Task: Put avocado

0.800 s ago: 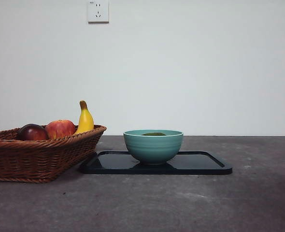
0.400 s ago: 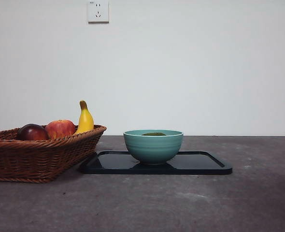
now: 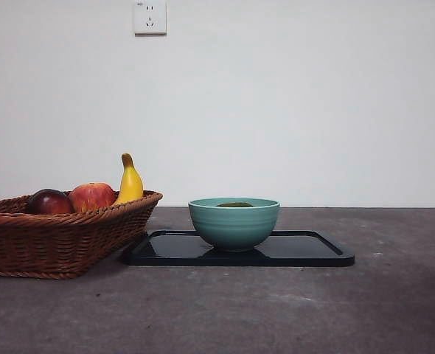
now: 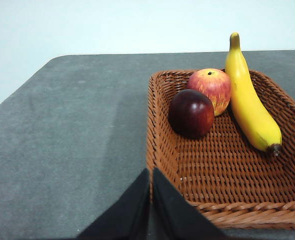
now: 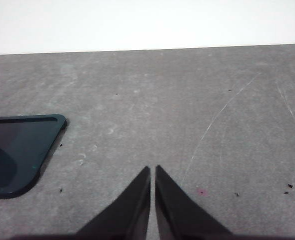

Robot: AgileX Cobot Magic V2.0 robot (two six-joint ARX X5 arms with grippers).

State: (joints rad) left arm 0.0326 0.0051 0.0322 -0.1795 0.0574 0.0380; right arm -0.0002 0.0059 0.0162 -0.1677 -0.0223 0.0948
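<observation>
the avocado lies in the bowl; both hands are pressed together, so only a bump to the bowl could spill it.

The left claw hangs with its jaws pressed together, tips just over the near corner of a wicker basket. Beyond the claw, inside the basket, lie a dark red plum, a red-yellow apple touching it, and a banana — all on a grey counter.
</observation>
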